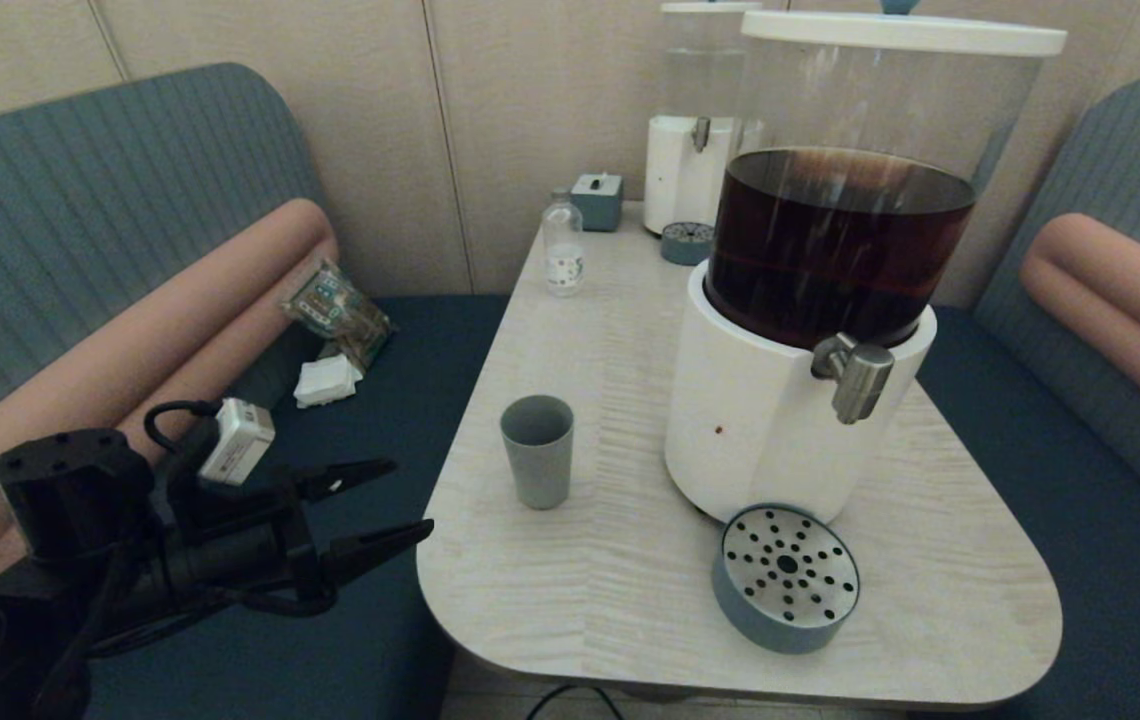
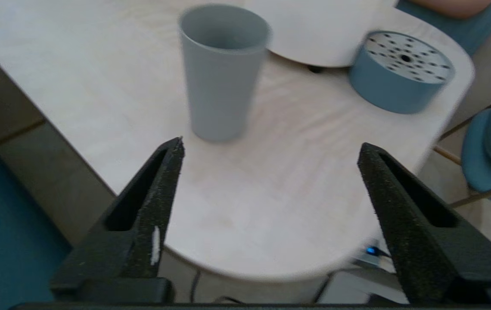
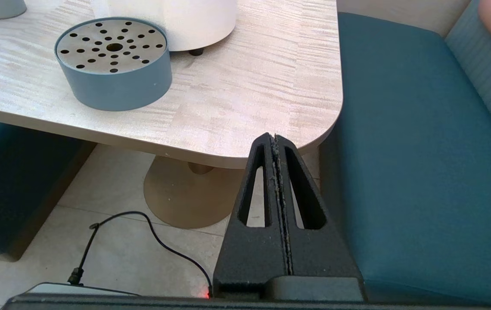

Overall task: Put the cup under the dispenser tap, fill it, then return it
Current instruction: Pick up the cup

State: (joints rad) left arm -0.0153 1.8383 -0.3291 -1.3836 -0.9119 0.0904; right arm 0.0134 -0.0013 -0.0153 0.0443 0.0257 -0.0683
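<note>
The grey-green cup (image 1: 537, 452) stands upright on the pale table, left of the big white-based dispenser (image 1: 760, 420) of dark brown drink. The steel dispenser tap (image 1: 857, 376) juts from the dispenser's front right, with a round perforated drip tray (image 1: 786, 578) on the table below and to its left. My left gripper (image 1: 413, 497) hovers open off the table's left front edge, short of the cup (image 2: 223, 71), with nothing between its fingers (image 2: 159, 185). My right gripper (image 3: 275, 138) is shut and empty, low beside the table's near right corner.
A small clear bottle (image 1: 562, 245), a grey-blue box (image 1: 597, 200) and a second clear-liquid dispenser (image 1: 695, 130) with its own drip tray (image 1: 687, 242) stand at the table's back. Blue bench seats (image 3: 405, 150) flank the table. A cable (image 3: 142, 232) lies on the floor.
</note>
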